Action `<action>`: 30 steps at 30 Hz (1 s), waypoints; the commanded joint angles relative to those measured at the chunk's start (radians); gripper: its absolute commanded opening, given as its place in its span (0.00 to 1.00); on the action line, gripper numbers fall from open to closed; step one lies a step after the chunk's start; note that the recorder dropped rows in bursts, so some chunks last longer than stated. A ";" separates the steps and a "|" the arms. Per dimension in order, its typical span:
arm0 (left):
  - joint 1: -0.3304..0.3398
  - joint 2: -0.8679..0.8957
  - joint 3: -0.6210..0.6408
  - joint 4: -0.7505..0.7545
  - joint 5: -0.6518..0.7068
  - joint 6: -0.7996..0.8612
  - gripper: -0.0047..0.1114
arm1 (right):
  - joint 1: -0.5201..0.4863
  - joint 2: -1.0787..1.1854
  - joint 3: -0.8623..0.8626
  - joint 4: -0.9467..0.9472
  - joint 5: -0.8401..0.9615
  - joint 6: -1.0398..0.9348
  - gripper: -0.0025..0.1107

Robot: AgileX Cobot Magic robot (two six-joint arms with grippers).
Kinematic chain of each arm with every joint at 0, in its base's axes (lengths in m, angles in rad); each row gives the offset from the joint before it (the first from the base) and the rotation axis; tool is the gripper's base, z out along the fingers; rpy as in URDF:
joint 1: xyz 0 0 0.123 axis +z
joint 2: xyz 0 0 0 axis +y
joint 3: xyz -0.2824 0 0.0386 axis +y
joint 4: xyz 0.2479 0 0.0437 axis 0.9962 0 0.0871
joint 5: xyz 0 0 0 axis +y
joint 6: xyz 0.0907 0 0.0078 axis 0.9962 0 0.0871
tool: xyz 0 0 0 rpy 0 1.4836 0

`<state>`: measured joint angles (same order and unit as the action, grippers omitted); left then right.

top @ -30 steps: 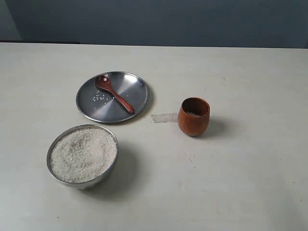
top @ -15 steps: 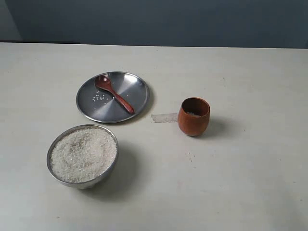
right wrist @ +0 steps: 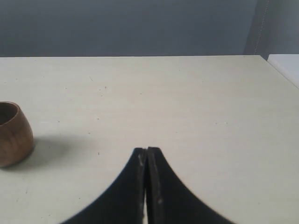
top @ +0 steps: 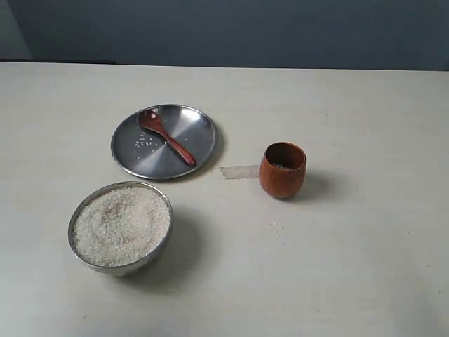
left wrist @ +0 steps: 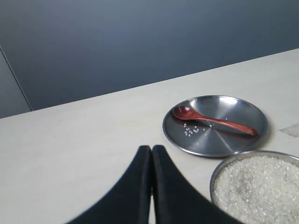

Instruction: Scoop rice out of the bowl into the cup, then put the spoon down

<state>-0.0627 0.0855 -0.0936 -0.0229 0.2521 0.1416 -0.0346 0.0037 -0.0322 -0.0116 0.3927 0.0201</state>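
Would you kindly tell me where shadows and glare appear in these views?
Exterior view: soft shadows lie right of the bowl and cup; the plate shows mild sheen. Left wrist view: glare on the plate's rim; left gripper a dark silhouette. Right wrist view: right gripper likewise dark.

The pale table [top: 351,267] carries a flat steel plate [top: 191,125], a bowl [top: 121,184], a cup [top: 282,175] and a tape strip [top: 239,171] just beside the cup.
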 commanded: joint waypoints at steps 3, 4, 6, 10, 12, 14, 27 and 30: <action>0.001 -0.072 0.089 -0.016 -0.029 -0.011 0.04 | -0.005 -0.004 -0.004 0.000 -0.003 0.001 0.02; 0.001 -0.079 0.094 -0.016 -0.029 -0.011 0.04 | -0.005 -0.004 -0.004 0.000 -0.003 0.001 0.02; 0.001 -0.085 0.094 -0.021 -0.029 -0.011 0.04 | -0.005 -0.004 -0.004 0.000 0.001 0.001 0.02; 0.001 -0.085 0.094 -0.027 -0.017 -0.011 0.04 | -0.005 -0.004 -0.004 0.000 0.001 0.001 0.02; 0.010 -0.085 0.094 -0.030 -0.014 -0.011 0.04 | -0.005 -0.004 -0.004 0.000 0.001 0.001 0.02; 0.020 -0.085 0.094 -0.034 -0.009 -0.030 0.04 | -0.005 -0.004 -0.004 0.000 0.001 0.001 0.02; 0.045 -0.085 0.094 -0.025 0.067 -0.035 0.04 | -0.005 -0.004 -0.004 0.000 -0.002 0.001 0.02; 0.045 -0.085 0.094 -0.015 0.070 -0.035 0.04 | -0.005 -0.004 -0.004 0.000 -0.002 0.001 0.02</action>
<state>-0.0207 0.0043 -0.0045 -0.0480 0.3216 0.1118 -0.0346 0.0037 -0.0322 -0.0116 0.3978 0.0201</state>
